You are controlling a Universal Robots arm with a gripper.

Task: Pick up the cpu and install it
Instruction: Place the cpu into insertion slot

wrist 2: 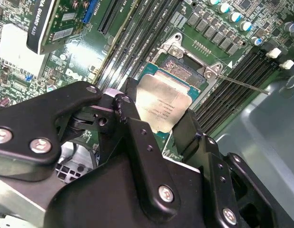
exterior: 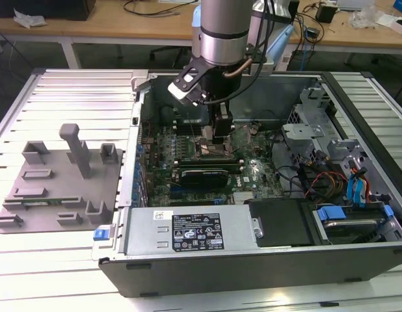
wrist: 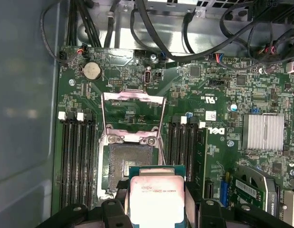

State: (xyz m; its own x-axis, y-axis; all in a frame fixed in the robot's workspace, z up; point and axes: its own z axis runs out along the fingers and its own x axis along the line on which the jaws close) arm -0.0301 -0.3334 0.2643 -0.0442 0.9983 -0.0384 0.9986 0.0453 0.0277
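second wrist view: jaws pinch the cpu (wrist 2: pixel 163 102) by opposite edges, over the open socket (wrist 2: pixel 187 71).

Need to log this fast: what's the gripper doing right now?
The gripper is shut on the cpu, above the open socket.

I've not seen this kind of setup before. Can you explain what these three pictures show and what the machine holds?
This is one silver robot arm with a black claw, working inside an open dark computer case that lies on a ribbed metal table. The exterior view looks on from off the arm; both wrist views ride on the arm and look down the claw at the green motherboard. The claw grips a small flat square silver-topped cpu, close to the dark open socket but not seated in it. A grey plastic holder tray lies beside the case.
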